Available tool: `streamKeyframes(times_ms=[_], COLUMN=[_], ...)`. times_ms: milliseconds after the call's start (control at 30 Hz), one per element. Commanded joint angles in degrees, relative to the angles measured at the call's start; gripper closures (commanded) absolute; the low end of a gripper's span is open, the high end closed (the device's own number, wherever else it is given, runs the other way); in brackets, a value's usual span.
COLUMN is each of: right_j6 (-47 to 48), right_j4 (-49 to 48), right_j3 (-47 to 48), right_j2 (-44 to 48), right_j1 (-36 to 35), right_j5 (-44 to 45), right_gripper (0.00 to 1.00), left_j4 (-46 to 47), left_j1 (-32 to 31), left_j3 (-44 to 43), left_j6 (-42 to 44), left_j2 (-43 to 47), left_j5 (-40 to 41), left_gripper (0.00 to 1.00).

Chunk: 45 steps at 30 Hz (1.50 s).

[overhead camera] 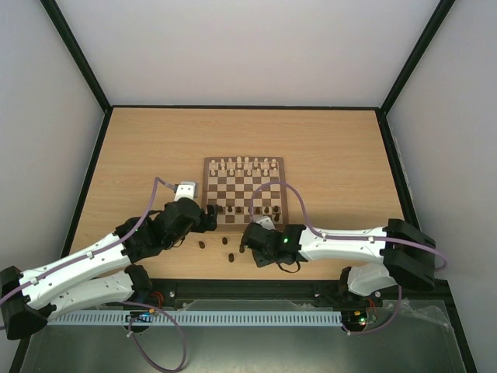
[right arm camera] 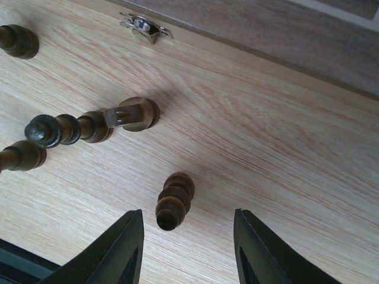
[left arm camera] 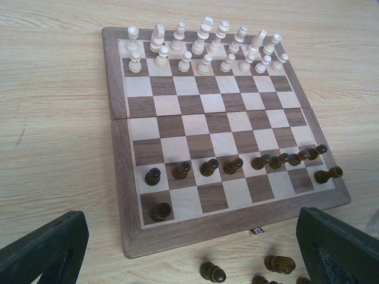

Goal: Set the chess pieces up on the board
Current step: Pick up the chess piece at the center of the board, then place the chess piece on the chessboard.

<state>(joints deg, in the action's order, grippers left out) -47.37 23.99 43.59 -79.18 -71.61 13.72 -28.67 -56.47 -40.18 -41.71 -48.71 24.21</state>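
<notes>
One dark chess piece [right arm camera: 174, 201] stands upright on the counter [overhead camera: 326, 140], just in front of the near edge of the board [overhead camera: 244, 190]. The right tool [right arm camera: 188, 214] is low over it. One finger [right arm camera: 127, 251] is on one side of the piece and the other finger is on the other side. The tool is about half open. There is a gap between each finger and the piece, so it is not gripping or touching it.

More dark pieces [right arm camera: 65, 129] stand upright on the counter close by, to the left in the right wrist view. A small metal clasp [right arm camera: 145, 26] sits on the board's edge above them.

On the board, a row of dark pieces [left arm camera: 208, 167] stands on the second row from the near side. One dark piece [left arm camera: 160, 211] stands alone in the near corner square. Another dark piece [left arm camera: 327, 174] stands upright at the right end.

The cream pieces [left arm camera: 204, 50] stand in two rows at the far side.

The left tool [overhead camera: 208, 219] hangs at the near left corner of the board. Its fingers [left arm camera: 47, 248] are spread wide, with nothing held between them.
</notes>
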Motion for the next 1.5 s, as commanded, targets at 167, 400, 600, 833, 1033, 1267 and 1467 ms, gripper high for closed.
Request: streamKeyframes(times_ms=[167,400,600,833,1033,1267,1467], right_j6=[1.00,1.66,1.65,3.07,6.75,10.67,13.97], right_j4=[1.27,0.90,2.59,9.28,9.80,8.17,6.07], right_j3=[2.82,3.99,5.47,9.91,12.80,15.90,17.37], right_j2=[-3.96,-6.81,-7.01,-3.21,-1.76,-4.19,-7.90], right_j1=[-0.46,-0.46,-0.46,1.21,5.43,10.24,13.62], right_j5=[0.91,1.12,1.95,6.72,7.13,6.00,4.60], right_gripper=[0.69,0.86,0.99,0.99,0.99,0.99,0.99], left_j4=[-0.78,-0.78,-0.78,-0.69,-0.52,-0.17,-0.08], left_j1=[-0.35,-0.31,-0.31,-0.31,-0.31,-0.31,-0.31], left_j3=[0.36,0.22,0.11,0.13,-0.07,-0.06,-0.02], left_j6=[0.28,0.37,0.49,0.35,0.39,0.40,0.35], left_j2=[0.46,0.20,-0.03,-0.30,-1.09,-1.95,-2.43], left_j5=[1.10,1.28,1.20,1.27,1.27,1.62,2.03], left_gripper=[0.01,0.01,0.01,0.01,0.01,0.01,0.01])
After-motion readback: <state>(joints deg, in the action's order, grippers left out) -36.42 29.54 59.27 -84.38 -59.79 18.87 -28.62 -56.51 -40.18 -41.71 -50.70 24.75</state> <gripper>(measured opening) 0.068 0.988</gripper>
